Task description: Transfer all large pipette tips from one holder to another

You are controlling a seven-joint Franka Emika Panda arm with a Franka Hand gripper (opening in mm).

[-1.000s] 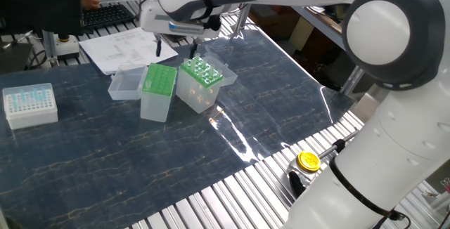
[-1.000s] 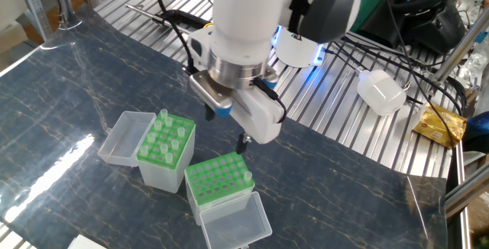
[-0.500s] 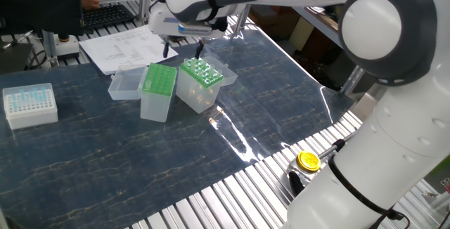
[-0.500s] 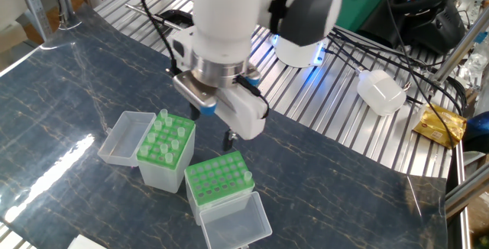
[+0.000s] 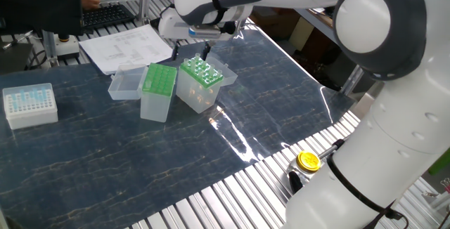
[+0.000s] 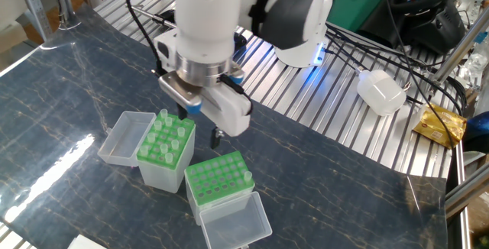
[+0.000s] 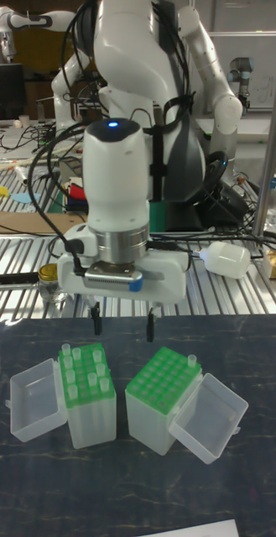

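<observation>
My gripper (image 6: 200, 124) hangs open, with nothing between its fingers, above and just behind the narrower, taller green-topped box (image 6: 163, 157). Several large pipette tips (image 6: 163, 137) stand in that box. To its right, the wider box with the green grid top (image 6: 218, 182) holds one tip (image 6: 247, 176) at its far corner. In the tall fixed view the gripper (image 7: 123, 320) hovers behind the gap between the narrow box (image 7: 89, 394) and the grid box (image 7: 164, 393). In the one fixed view the gripper (image 5: 191, 51) is above the tip-filled box (image 5: 201, 81).
Both boxes have clear hinged lids lying open beside them (image 6: 121, 137) (image 6: 237, 220). A white box with pale-blue tips (image 5: 29, 105) sits far left, with papers (image 5: 123, 46) behind. A white bottle (image 6: 380, 91) lies on the slatted metal, and a yellow-capped jar (image 5: 307, 161) stands near the table edge.
The gripper has moved sideways from behind the grid box to behind the narrower box. It stayed open and empty. The boxes and tips have not moved.
</observation>
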